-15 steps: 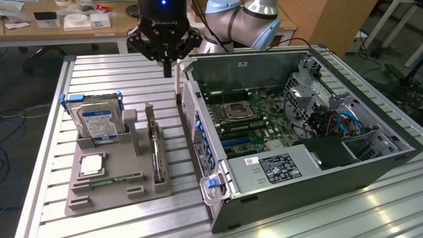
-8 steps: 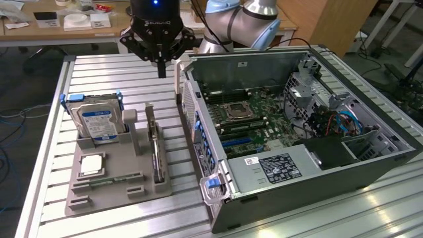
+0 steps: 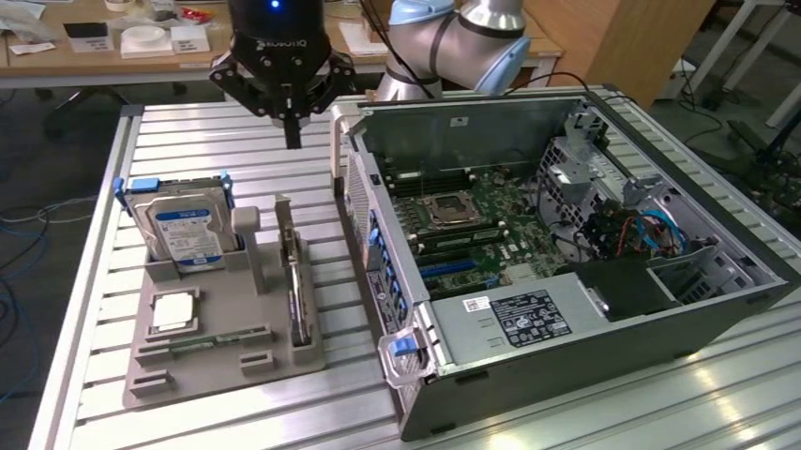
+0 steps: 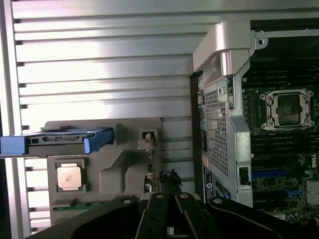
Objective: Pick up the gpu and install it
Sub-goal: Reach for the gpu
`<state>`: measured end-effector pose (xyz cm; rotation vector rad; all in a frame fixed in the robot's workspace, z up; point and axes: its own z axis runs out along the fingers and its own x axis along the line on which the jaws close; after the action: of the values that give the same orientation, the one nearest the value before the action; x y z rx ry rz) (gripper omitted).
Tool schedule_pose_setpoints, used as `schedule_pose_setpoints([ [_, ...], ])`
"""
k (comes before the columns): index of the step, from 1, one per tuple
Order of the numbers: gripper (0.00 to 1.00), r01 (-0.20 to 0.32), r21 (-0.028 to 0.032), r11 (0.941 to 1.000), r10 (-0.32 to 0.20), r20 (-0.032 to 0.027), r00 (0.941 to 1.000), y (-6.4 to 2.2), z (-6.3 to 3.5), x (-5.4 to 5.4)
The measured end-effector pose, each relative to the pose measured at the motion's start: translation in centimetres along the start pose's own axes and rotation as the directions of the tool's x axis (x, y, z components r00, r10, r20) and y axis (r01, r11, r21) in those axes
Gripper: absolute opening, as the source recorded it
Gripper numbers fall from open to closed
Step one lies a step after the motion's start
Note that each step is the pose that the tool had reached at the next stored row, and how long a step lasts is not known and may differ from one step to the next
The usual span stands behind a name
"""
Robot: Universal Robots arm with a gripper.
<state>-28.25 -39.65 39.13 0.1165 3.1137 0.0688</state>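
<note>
One tray point(image 3: 225, 370) by the worktop's point(image 3: 213, 141) edge on the exterior view's left carries a blue-framed drive point(image 3: 186, 234), a chip point(image 3: 173, 311) and, upright along its case-side rim, the gpu point(image 3: 295, 291). The open case point(image 3: 564, 366) lies just beside. Above the far edge the ROBOTIQ claw point(image 3: 294, 139) hangs closed, empty, pointing down.

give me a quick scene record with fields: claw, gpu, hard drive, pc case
claw: black claw shut, empty, over the slatted metal table
gpu: thin black circuit card on edge in the grey plastic holder, untouched
hard drive: silver drive in blue frame, same holder
pc case: grey metal tower lying open, motherboard exposed
</note>
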Motion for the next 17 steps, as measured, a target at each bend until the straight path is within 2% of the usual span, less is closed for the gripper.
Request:
schedule_pose_setpoints([
  [12,0.11,-0.002,0.0009,1.0000,0.002,0.0003,1.0000,-0.14,0.24,1.8],
  [17,0.11,-0.003,0.0010,1.0000,0.003,0.0002,1.0000,-0.16,0.28,2.0],
])
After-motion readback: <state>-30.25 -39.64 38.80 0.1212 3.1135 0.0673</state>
